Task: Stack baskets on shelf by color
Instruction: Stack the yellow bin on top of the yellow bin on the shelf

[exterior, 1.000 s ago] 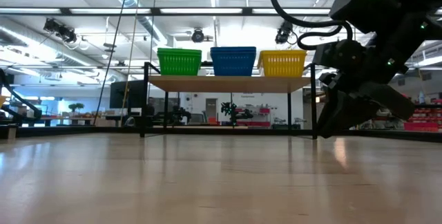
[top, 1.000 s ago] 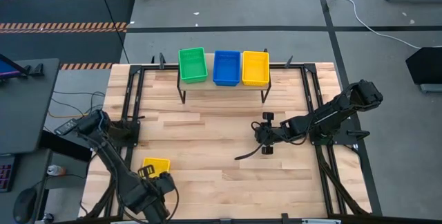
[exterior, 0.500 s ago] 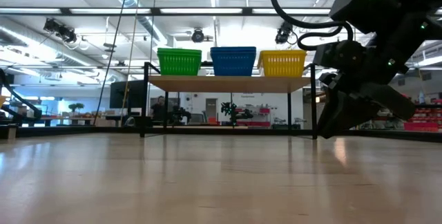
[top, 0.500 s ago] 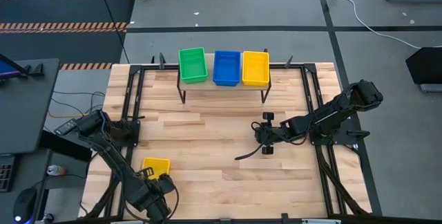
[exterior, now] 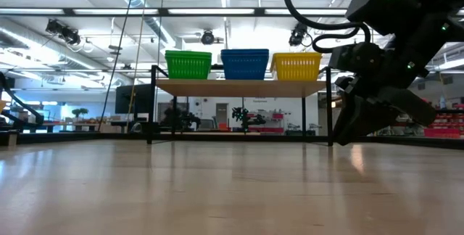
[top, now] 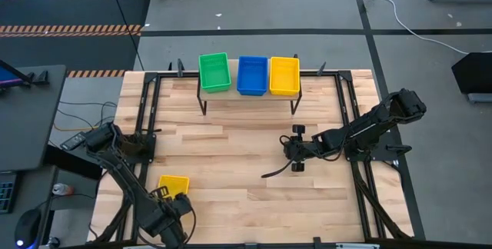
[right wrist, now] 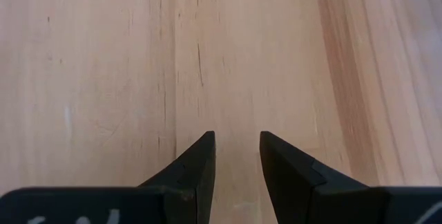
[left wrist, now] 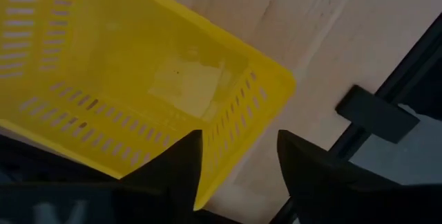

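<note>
A lone yellow basket (top: pixel 174 184) (left wrist: pixel 138 65) rests flat on the table near its near-left corner. My left gripper (top: pixel 171 201) (left wrist: pixel 239 137) is at the basket's near end, open, with one finger over the inside and the other outside an end wall. On the shelf (exterior: pixel 239 88) (top: pixel 247 95) green (top: pixel 214 72), blue (top: pixel 252 75) and yellow (top: pixel 284 75) baskets stand side by side. My right gripper (top: pixel 296 151) (exterior: pixel 362 122) (right wrist: pixel 237 137) hovers over bare wood right of centre, open by a narrow gap. My left gripper straddles the yellow basket's perforated end wall (left wrist: pixel 238 113) close to a corner, coming from above and the near side. I cannot tell whether either finger touches the wall. The basket sits flat on the table.
A black metal frame (top: pixel 150 118) runs along the table's left and right sides and far edge; a black bracket (left wrist: pixel 376 110) of it lies just beyond the basket's corner. Open wood (top: pixel 238 157) stretches between the shelf legs and the near edge.
My left gripper has crept a little toward the near-left corner of the table; the yellow basket has stayed where it was. My right arm has kept still.
</note>
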Tool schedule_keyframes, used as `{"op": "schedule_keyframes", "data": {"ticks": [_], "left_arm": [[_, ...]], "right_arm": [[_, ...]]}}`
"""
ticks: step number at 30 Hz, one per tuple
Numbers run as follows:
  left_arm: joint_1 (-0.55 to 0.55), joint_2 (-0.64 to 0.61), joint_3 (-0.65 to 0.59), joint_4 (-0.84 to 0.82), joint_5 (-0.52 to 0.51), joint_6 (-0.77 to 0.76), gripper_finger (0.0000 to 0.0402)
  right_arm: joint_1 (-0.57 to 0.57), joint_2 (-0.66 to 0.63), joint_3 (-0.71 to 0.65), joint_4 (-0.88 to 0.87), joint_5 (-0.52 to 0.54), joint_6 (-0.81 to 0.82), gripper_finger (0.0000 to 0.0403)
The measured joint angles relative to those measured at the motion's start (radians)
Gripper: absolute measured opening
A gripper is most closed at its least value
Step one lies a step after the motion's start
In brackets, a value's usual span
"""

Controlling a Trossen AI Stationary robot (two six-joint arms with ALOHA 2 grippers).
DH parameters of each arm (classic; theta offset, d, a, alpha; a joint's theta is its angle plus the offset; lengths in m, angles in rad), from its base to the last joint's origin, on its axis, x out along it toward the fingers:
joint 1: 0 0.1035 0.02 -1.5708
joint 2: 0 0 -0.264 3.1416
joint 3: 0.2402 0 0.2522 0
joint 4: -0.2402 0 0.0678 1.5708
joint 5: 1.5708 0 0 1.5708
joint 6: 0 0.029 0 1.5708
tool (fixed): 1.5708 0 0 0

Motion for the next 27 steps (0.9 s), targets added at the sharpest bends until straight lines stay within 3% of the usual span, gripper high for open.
{"op": "schedule_keyframes", "data": {"ticks": [6, 20, 27], "left_arm": [[-0.005, 0.000, 0.000, 0.001, -0.001, -0.001, 0.0214], [-0.054, 0.000, -0.002, 0.004, -0.002, -0.028, 0.0199], [-0.103, 0.000, -0.085, 0.099, -0.010, 0.044, 0.0203]], "right_arm": [[0.000, 0.000, 0.000, 0.000, 0.000, 0.001, 0.0121], [0.000, 0.000, 0.000, 0.000, 0.000, 0.002, 0.0121], [0.000, 0.000, 0.000, 0.000, -0.001, 0.010, 0.0121]]}}
